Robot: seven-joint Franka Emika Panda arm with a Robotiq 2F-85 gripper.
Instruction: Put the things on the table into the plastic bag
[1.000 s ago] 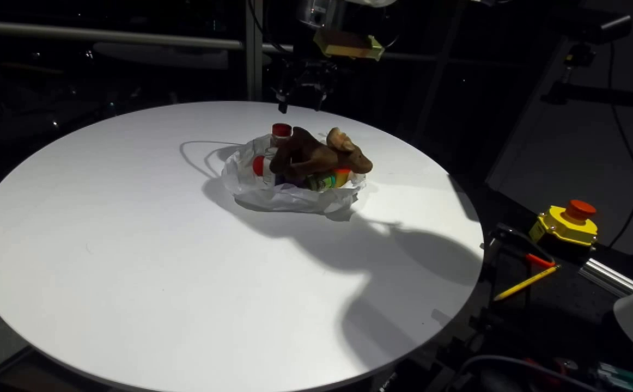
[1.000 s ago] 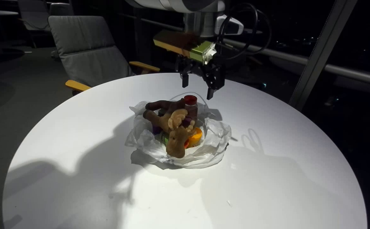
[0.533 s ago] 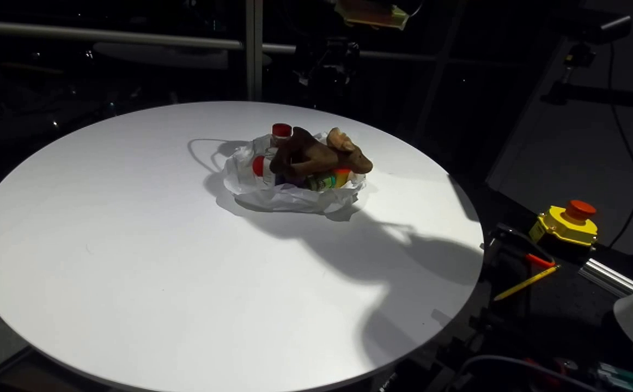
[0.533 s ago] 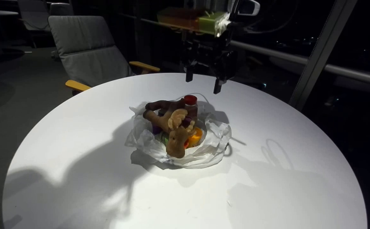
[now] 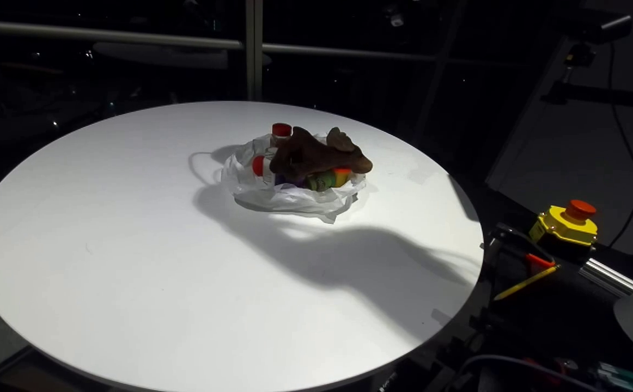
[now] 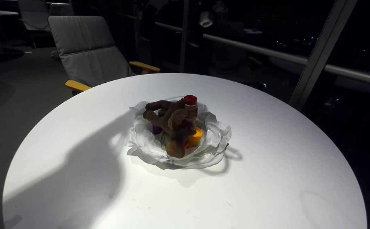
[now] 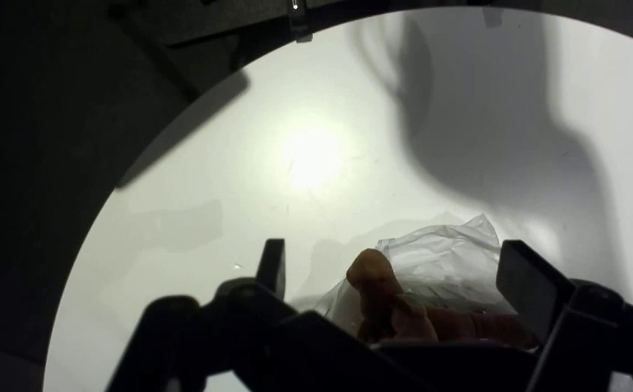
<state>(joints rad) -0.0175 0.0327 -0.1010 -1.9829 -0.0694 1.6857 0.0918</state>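
Sprawling across the loaded plastic bag (image 6: 218, 128), the toy moose (image 5: 322, 158) pushes its snout right out to the rim, legs poking the other way, with a red-lidded jar (image 6: 190, 108) standing tall beside it, a red-capped bottle (image 5: 267, 171) close by and an orange tub (image 6: 195, 136) tucked in near its head. So every tabletop item I can pick out is inside; my call, the job's all but done. Now the fingers (image 7: 271, 267): spread wide, gripping nothing! In the wrist view the moose shows beyond them, framed by the gripper (image 7: 395, 270), snout nearer the finger at picture left, and watch its long axis: it slants from that side toward the other, so a squeeze would come along its length rather than across its middle. Any grab calls for a wrist turn first, I'd say; backing off asks for none. Neither exterior view clearly catches the gripper, so its height is anyone's guess. Out wider, the bag rests well inside the edge of the table (image 6: 274, 143), with a grey chair (image 6: 83, 47) standing beyond.
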